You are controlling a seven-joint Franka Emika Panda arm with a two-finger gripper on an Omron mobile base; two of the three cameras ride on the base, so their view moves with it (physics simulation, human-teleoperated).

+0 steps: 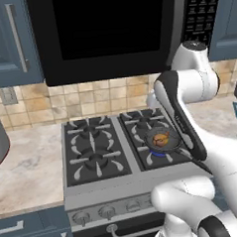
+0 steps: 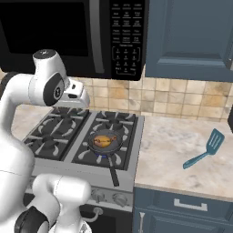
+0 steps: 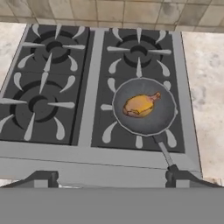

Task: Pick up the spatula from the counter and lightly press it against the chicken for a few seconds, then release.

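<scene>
- Beige speckled counter [image 2: 170, 141] runs on both sides of a four-burner gas stove [image 3: 93, 109], with tan tiled wall [image 2: 182, 98] behind it and a black microwave [image 2: 68, 32] hung above the burners among dark blue cabinets [image 2: 191, 36].
- On the stove's front right burner I see a dark frying pan [image 3: 151, 124], its long handle pointing toward the front edge of the stove.
- A browned chicken drumstick [image 3: 140, 105] lies in the middle of that pan; a little blue flame [image 2: 102, 156] shows under the pan.
- My target, the blue spatula [image 2: 205, 149], lies flat on the counter to the right of the stove, well apart from the pan, its slotted head toward the wall and its handle angled back toward the front edge.
- The claw [image 3: 111, 179] hangs over the stove, looking down on the burners, with the pan ahead of its tips in the hand view.
- Its two tips stand spread wide, nothing between them and nothing gripped; it touches neither the spatula nor the chicken drumstick.
</scene>
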